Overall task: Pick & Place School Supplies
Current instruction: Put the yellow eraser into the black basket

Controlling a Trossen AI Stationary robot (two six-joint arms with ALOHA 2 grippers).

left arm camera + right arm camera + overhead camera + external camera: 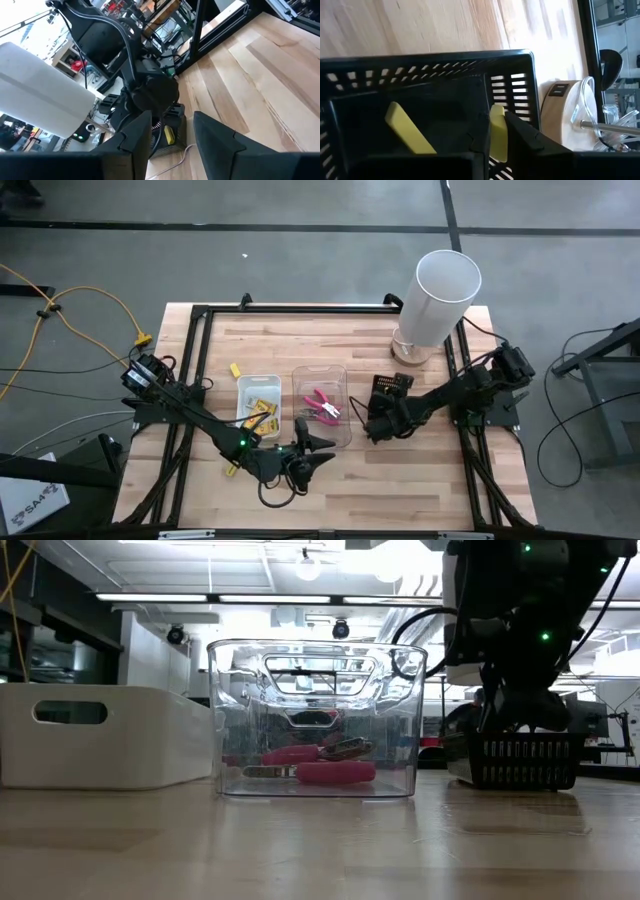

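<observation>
A black slotted basket [392, 385] stands on the table right of centre. My right gripper [496, 122] reaches down into it, shut on a yellow stick [498, 134]. A second yellow stick [407, 132] lies aslant inside the basket. Two pink-handled pliers [322, 405] lie on the floor of the clear tray [322, 430]. Small yellow boxes [258, 405] sit in the white tray [258, 380]. My left gripper [172, 150] hovers open near the table's front edge, nothing between its fingers. My right gripper pinches the yellow stick's two flat sides [498, 137] between its two fingers. The fingers slant down into the basket [510, 65] from above, and the stick lies along them. Its lower end is hidden, so I cannot tell whether it touches the basket's floor.
A tall white cylinder [440, 295] stands on a round wooden base at the far right, close behind the basket. Loose yellow pieces lie on the table beside the white tray [235, 369] and near the left arm [230, 468]. Black frame rails [300, 308] border the table.
</observation>
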